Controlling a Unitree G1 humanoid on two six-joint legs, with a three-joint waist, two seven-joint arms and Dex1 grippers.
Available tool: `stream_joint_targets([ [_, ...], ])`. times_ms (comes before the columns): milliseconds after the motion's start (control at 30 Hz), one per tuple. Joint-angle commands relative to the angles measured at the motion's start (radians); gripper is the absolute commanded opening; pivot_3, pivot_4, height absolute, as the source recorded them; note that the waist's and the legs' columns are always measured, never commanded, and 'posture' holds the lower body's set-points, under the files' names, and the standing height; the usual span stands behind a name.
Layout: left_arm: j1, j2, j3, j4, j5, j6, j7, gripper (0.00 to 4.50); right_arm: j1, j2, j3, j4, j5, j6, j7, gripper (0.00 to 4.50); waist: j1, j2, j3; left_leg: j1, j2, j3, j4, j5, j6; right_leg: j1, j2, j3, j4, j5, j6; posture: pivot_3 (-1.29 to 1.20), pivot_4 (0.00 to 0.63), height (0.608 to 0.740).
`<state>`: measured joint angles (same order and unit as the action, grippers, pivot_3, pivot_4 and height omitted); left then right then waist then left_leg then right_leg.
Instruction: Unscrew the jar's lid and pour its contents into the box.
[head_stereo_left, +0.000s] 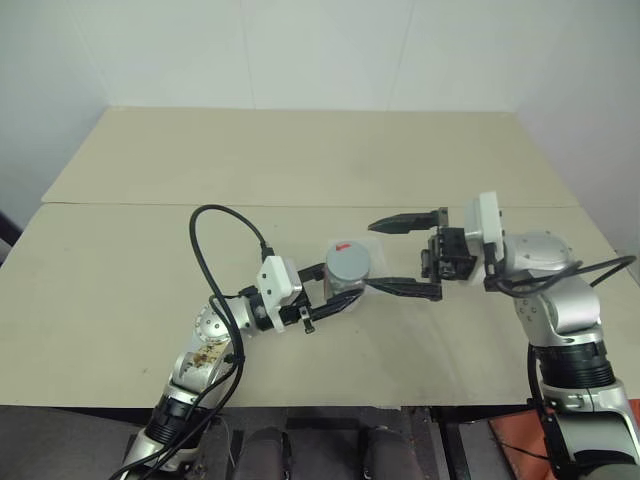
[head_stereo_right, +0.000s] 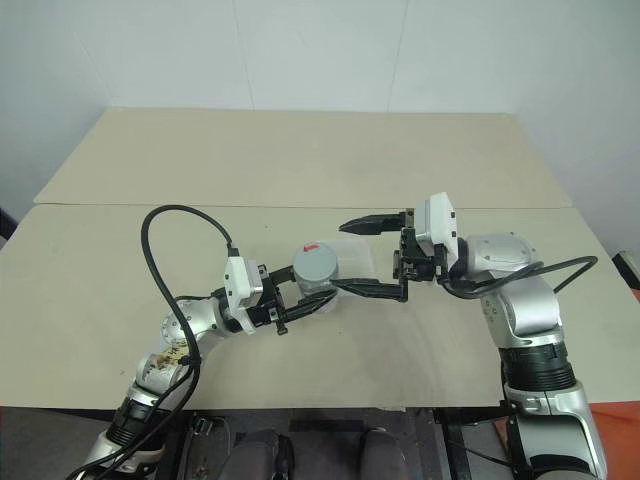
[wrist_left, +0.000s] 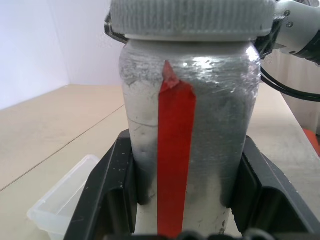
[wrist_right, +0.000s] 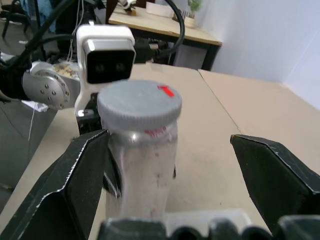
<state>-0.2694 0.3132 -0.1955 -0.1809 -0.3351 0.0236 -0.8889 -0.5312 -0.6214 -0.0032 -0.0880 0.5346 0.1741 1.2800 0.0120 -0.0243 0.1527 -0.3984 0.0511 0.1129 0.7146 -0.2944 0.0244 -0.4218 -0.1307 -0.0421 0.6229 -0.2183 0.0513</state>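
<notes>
A wide beige surface (head_stereo_left: 300, 160) is seen across the middle of the left eye view, with a seam running from left to right through it.

The right arm is placed at the right side of the frame. Its claw (head_stereo_left: 405, 255) is turned toward the centre and is released: the two black fingers (head_stereo_left: 405, 221) are spread wide, one above and one below, and nothing is gripped between them. In the right wrist view the jar stands between these open fingers without being touched by them.

The left arm comes up from the lower left of the frame, with a black cable looped above it. Its claw (head_stereo_left: 335, 300) is clenched on the jar (head_stereo_left: 347, 285), which is held upright just right of the centre of the frame. In the left wrist view the jar (wrist_left: 190, 150) is pressed on both sides by the black fingers, and a red strip runs down its silvery body.

The box (wrist_left: 62, 205), of clear plastic, is seen on the surface at the lower left of the left wrist view, partly hidden behind the claw.

The lid (head_stereo_left: 349, 261), grey with a small red mark, is still seated on top of the jar.
</notes>
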Motion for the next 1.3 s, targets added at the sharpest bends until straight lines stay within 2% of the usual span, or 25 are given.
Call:
stream_joint_targets([
  [33,-0.008,-0.005,-0.002,-0.021,-0.007,-0.026,-0.008,2.00,-0.004,-0.031,-0.049,-0.035,0.045,-0.008,0.034,4.43,0.000,0.000,0.000,0.000,0.000,0.000,0.000,0.000,0.000,0.000,0.000,0.000,0.000,0.000,0.000,0.00,0.150,0.740],
  [300,-0.005,-0.015,-0.003,-0.015,-0.001,-0.032,-0.005,2.00,-0.024,-0.029,-0.030,-0.140,0.105,0.041,0.031,4.43,0.000,0.000,0.000,0.000,0.000,0.000,0.000,0.000,0.000,0.000,0.000,0.000,0.000,0.000,0.000,0.00,0.150,0.740],
  [733,-0.008,-0.023,-0.010,-0.011,0.009,-0.038,-0.005,2.00,-0.087,0.085,0.083,-0.140,-0.015,0.033,-0.096,4.43,0.000,0.000,0.000,0.000,0.000,0.000,0.000,0.000,0.000,0.000,0.000,0.000,0.000,0.000,0.000,0.00,0.150,0.740],
  [1033,-0.010,-0.030,-0.007,-0.009,0.015,-0.040,-0.002,2.00,-0.094,0.067,0.062,-0.116,0.002,0.068,-0.098,4.43,0.000,0.000,0.000,0.000,0.000,0.000,0.000,0.000,0.000,0.000,0.000,0.000,0.000,0.000,0.000,0.00,0.150,0.740],
  [1300,-0.006,-0.026,-0.007,-0.005,0.018,-0.048,-0.007,2.00,-0.065,0.002,0.024,-0.109,0.046,0.134,-0.088,4.43,0.000,0.000,0.000,0.000,0.000,0.000,0.000,0.000,0.000,0.000,0.000,0.000,0.000,0.000,0.000,0.00,0.150,0.740],
])
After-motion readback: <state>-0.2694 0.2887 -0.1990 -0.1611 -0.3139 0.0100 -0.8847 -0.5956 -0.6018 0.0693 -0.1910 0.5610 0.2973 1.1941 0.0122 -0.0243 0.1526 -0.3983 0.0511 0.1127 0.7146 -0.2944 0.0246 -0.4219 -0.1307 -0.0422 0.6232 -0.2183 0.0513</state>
